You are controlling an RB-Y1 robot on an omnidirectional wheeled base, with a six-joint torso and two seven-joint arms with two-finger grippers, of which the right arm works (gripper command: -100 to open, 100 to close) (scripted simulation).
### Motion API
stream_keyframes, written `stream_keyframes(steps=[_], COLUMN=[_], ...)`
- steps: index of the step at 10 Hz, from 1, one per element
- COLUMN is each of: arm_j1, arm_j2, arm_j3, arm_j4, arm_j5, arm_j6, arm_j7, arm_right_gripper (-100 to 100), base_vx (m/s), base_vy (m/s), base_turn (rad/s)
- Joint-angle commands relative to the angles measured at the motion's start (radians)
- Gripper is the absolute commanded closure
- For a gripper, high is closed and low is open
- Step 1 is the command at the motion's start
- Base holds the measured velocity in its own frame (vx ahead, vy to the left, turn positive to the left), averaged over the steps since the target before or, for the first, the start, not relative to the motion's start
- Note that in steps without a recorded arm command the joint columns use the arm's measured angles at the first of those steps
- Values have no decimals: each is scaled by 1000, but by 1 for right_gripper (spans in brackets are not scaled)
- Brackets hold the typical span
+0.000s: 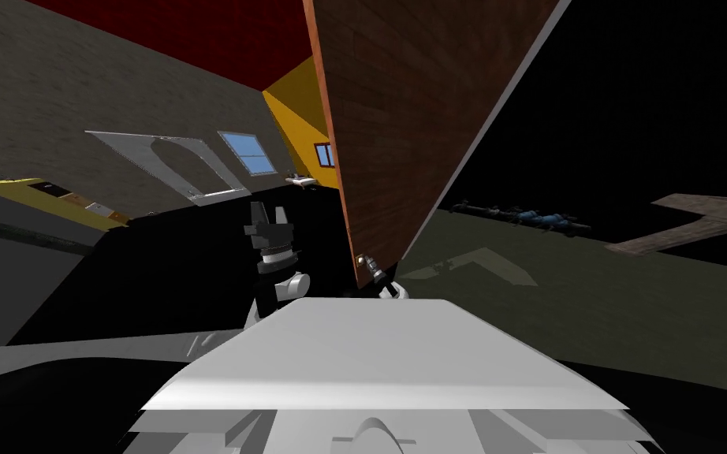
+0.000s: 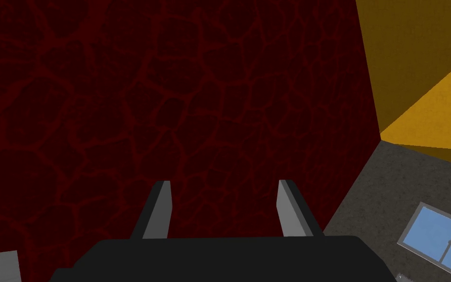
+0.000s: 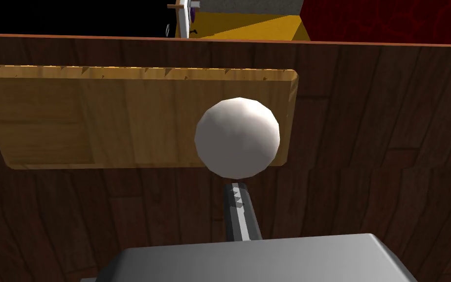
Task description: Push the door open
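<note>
1. Nearest, left of centre in the head view: the left gripper (image 1: 269,206) is held upright, clear of the door and touching nothing. Its two fingers (image 2: 158,210) are seen wide apart in the left wrist view, with nothing between them.
2. Behind and left of that gripper, a white arched panel (image 1: 173,165) and a blue window (image 1: 247,152) are noted on a grey wall. A yellow wall (image 1: 299,110) lies further right.
3. Centre: the door (image 1: 417,118), dark brown wood grain, is seen as a large slanted slab just right of the left gripper. Its lighter orange-brown edge (image 1: 329,118) faces the yellow wall.
4. On the door face a lighter wooden plate (image 3: 97,117) is fixed, and a round white knob (image 3: 237,137) sits at one end of it, near the door's edge. In the head view the knob shows small at the door's lower corner.
5. Just beside the knob: the right gripper (image 3: 236,187) is pointed at the door face. Its fingers are closed together into one narrow blade, holding nothing. The tip lies right at the knob's rim; whether it touches the knob or the door cannot be told.
6. Right of the door: a dim olive floor (image 1: 590,299), a row of small bluish objects (image 1: 523,214), a brown wooden shape (image 1: 693,221), and a black area (image 1: 654,94) above them.
</note>
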Motion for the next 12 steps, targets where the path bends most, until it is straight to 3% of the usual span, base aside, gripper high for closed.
stream_keyframes(steps=[1, 5, 7, 8, 12], arm_j1=[1, 4, 6, 0, 0], arm_j2=[-6, -2, 13, 9, -1], arm_j3=[4, 11, 15, 13, 4], arm_j4=[-8, -22, -32, -19, -10], arm_j5=[-1, -3, -4, -4, -6], arm_j6=[5, 15, 22, 15, 2], arm_j7=[-2, -7, -10, -11, -4], arm_right_gripper=[-100, -100, -100, -100, -100], base_vx=[-99, -235, -237, -106, 148], base_vy=[24, -93, -78, -18, 106], base_turn=[-78, -29, -39, -5, 24])
